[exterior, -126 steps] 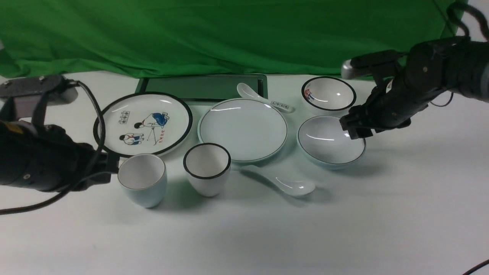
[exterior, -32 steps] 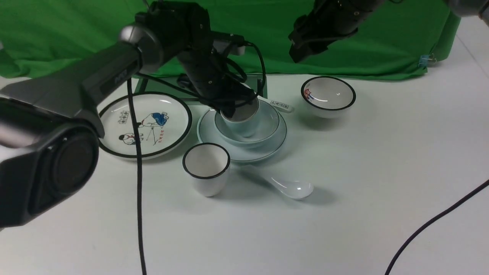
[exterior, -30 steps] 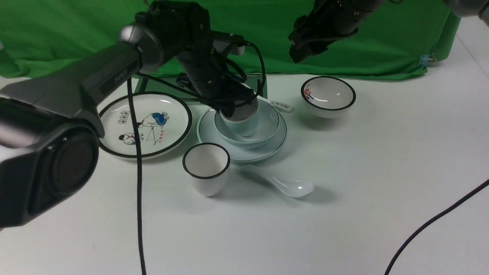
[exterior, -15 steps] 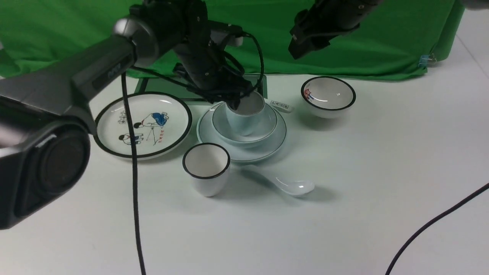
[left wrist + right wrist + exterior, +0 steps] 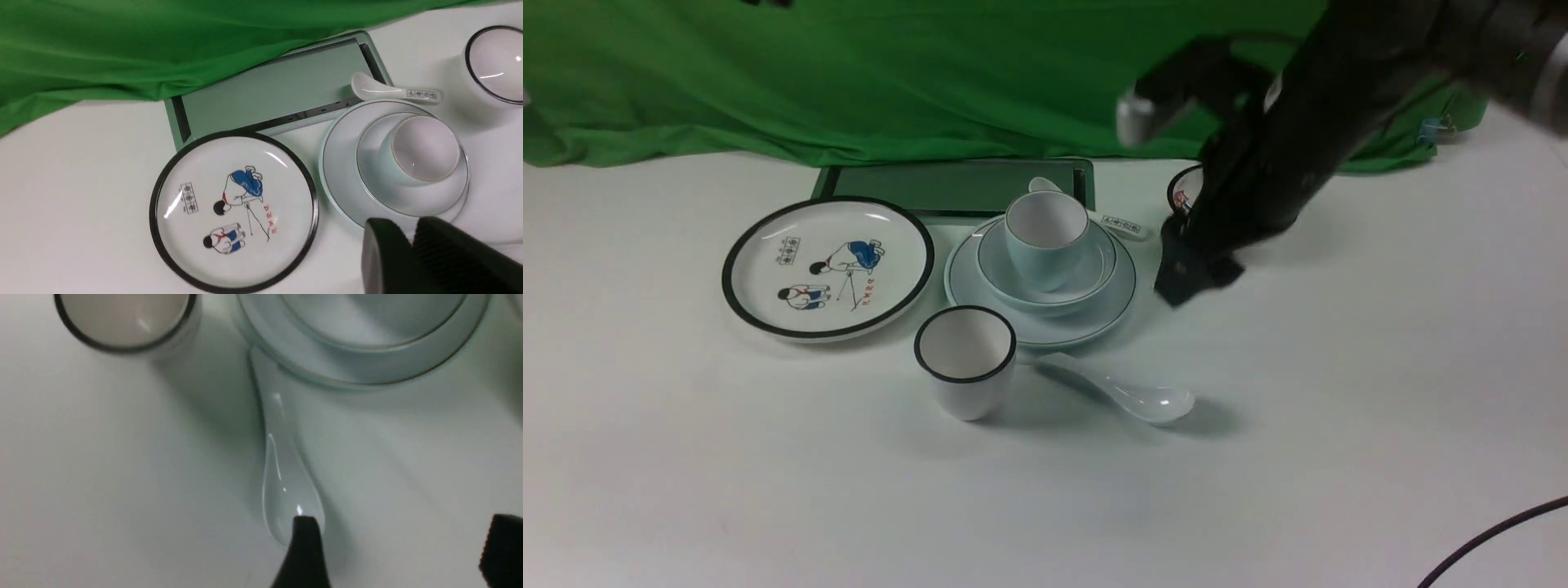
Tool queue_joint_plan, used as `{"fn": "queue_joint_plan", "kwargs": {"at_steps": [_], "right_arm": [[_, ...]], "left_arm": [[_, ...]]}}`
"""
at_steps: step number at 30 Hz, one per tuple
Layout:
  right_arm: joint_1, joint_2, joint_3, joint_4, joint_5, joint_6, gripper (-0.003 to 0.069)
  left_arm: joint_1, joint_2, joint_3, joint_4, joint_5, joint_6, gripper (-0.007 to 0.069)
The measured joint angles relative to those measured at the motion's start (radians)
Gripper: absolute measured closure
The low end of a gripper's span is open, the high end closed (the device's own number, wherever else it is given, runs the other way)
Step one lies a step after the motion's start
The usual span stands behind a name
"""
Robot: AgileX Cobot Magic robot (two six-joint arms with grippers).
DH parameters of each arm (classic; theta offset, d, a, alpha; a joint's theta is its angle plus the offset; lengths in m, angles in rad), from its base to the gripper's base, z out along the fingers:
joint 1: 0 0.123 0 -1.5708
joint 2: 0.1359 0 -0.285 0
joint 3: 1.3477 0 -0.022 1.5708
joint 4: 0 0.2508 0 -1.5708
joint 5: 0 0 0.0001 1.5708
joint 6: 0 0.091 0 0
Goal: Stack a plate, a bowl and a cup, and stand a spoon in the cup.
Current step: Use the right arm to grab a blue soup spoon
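Observation:
The pale blue-green cup (image 5: 1045, 237) stands upright in the pale bowl (image 5: 1088, 273), which sits on the plain pale plate (image 5: 980, 296). The stack also shows in the left wrist view: cup (image 5: 425, 151), bowl (image 5: 369, 179), plate (image 5: 337, 163). The plain white spoon (image 5: 1131, 396) lies on the table in front of the plate. My right gripper (image 5: 1191, 278), blurred, hangs just right of the stack. It is open and empty (image 5: 402, 539), with one fingertip (image 5: 304, 543) over the spoon's bowl end (image 5: 282, 477). My left gripper (image 5: 410, 232) is shut and empty, high above the plate's edge.
A black-rimmed cartoon plate (image 5: 827, 265) lies left of the stack. A black-rimmed white cup (image 5: 965, 359) stands in front of it. A marked spoon (image 5: 1119, 223) and a green tray (image 5: 956, 186) lie behind. A black-rimmed bowl (image 5: 1183, 196) is half hidden by my right arm.
My left gripper let go of the cup in the bowl and left the front view. My right arm moved up and across to just right of the stack.

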Motion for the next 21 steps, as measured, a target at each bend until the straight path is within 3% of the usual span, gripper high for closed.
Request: {"fn": "queue_joint_plan", "kwargs": {"at_steps": [2, 8, 16, 21], "right_arm": [[0.023, 0.049, 0.052, -0.001, -0.066, -0.007, 0.0091], [0.075, 0.156, 0.028, -0.003, -0.189, -0.019, 0.0091], [0.099, 0.257, -0.014, -0.050, -0.229, -0.018, 0.0105], [0.100, 0.269, -0.019, -0.061, -0.220, -0.015, 0.0267]], "left_arm": [[0.023, -0.151, 0.183, -0.023, -0.085, 0.007, 0.0645], [0.045, -0.460, 0.605, -0.018, -0.218, 0.009, 0.0659], [0.045, -0.708, 0.928, -0.016, -0.283, 0.006, 0.0659], [0.045, -0.758, 1.029, 0.015, -0.330, 0.006, 0.0659]]}}
